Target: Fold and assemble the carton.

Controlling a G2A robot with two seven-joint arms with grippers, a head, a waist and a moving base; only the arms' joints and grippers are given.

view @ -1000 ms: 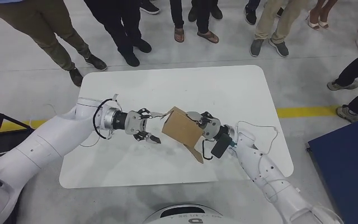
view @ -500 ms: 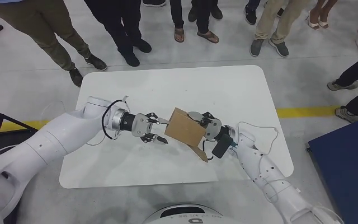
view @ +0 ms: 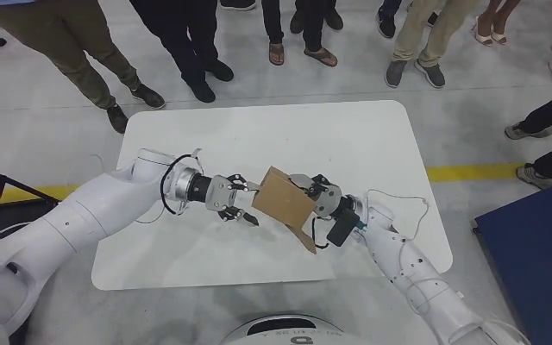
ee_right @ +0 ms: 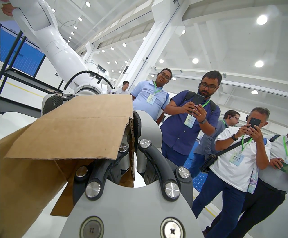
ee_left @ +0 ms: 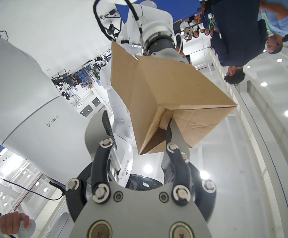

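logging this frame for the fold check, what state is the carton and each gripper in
carton: partly folded, end flaps not closed, gripped at one end
left gripper: open, one fingertip against a flap at the carton's end
right gripper: shut on the edge of a carton panel

1. I take this for an exhibition hall: a high white ceiling [ee_right: 209, 29] with beams and round lights [ee_right: 262, 19].
2. Badge-wearing onlookers [ee_right: 238, 148] stand round my table [view: 362, 129], phones [ee_right: 253, 122] raised.
3. The grey floor [view: 483, 95] carries a yellow line [view: 474, 172].
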